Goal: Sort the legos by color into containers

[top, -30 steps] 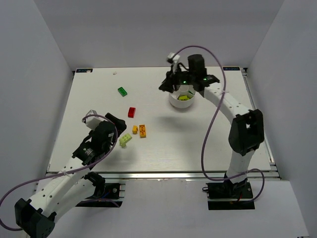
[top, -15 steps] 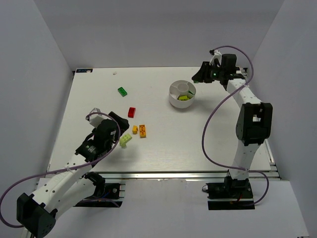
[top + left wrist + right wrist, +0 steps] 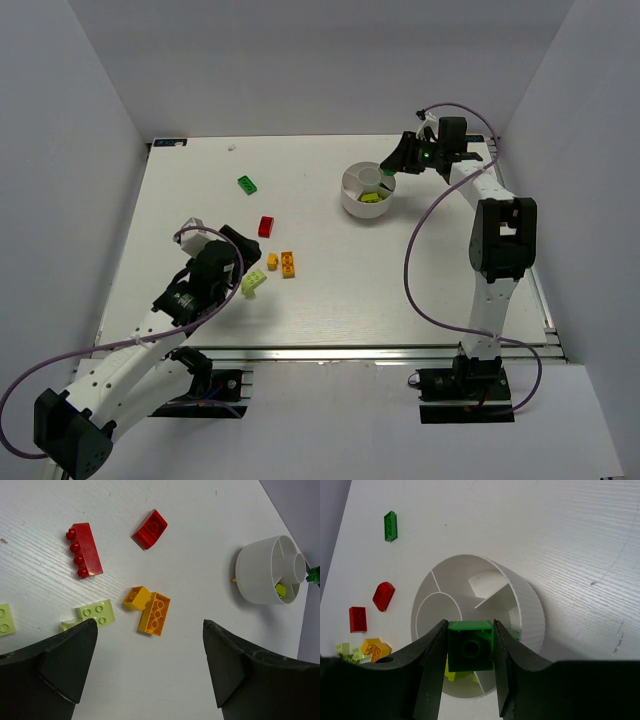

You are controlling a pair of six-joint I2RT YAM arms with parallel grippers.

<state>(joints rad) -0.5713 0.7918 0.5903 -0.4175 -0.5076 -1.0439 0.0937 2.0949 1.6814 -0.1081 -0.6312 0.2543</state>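
While the right gripper point(image 3: 469, 630) hangs over the white dish point(image 3: 527, 605) in the upper right of the top view, its jaws are clamped on a dark green brick point(image 3: 470, 652), which is above the compartments and not yet released. As far as I can see, only lime bricks in one wedge and a green brick in another lie inside the dish, so the sorting seems to be at an early stage. Two red bricks point(image 3: 84, 556), an orange-yellow pair point(image 3: 154, 614), lime bricks point(image 3: 96, 614) and another dark green brick point(image 3: 247, 184) lie loose on the table point(image 3: 350, 290), left of centre. The left gripper point(image 3: 150, 630) hovers over them with its jaws wide apart, holding nothing.
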